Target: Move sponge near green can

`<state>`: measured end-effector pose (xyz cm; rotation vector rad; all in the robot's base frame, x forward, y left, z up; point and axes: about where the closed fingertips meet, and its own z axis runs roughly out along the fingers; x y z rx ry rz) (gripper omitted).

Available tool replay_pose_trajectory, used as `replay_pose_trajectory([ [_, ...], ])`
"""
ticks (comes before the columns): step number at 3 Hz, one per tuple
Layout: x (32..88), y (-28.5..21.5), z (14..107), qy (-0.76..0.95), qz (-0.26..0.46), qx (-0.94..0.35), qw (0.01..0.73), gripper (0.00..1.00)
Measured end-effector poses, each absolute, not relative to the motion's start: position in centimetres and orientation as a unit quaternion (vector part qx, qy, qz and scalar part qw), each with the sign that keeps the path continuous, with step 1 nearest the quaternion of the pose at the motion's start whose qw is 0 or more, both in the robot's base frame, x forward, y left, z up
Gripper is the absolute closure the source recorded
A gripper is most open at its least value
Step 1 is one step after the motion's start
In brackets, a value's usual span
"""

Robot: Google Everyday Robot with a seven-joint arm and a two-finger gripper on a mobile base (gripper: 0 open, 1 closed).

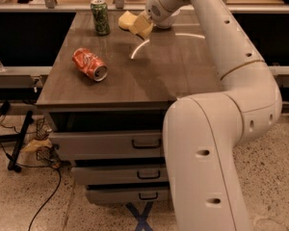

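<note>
The pale yellow sponge (130,22) is held in my gripper (143,23), lifted above the far part of the brown table (135,76). The gripper is shut on the sponge's middle. The green can (100,17) stands upright at the table's far left, a short gap to the left of the sponge. My white arm comes in from the right and hides the far right of the table.
A crushed red-orange can (89,64) lies on its side at the table's left. A white bowl (169,22) sits behind my wrist, mostly hidden. Drawers (135,143) are under the table's front edge. Cables and a stand lie on the floor at left.
</note>
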<state>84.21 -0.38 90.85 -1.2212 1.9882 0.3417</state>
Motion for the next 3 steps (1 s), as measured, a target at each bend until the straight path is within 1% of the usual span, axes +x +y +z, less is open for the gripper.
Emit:
replay_pose_trajectory([
  [1,85.7,2.5,90.7,0.784,0.131,-0.469,0.386,1.00],
  [2,87.4,3.5,89.4,0.798,0.131,-0.442,0.388,1.00],
  [3,87.9,4.3,87.9,0.809,0.140,-0.426,0.380,0.83],
])
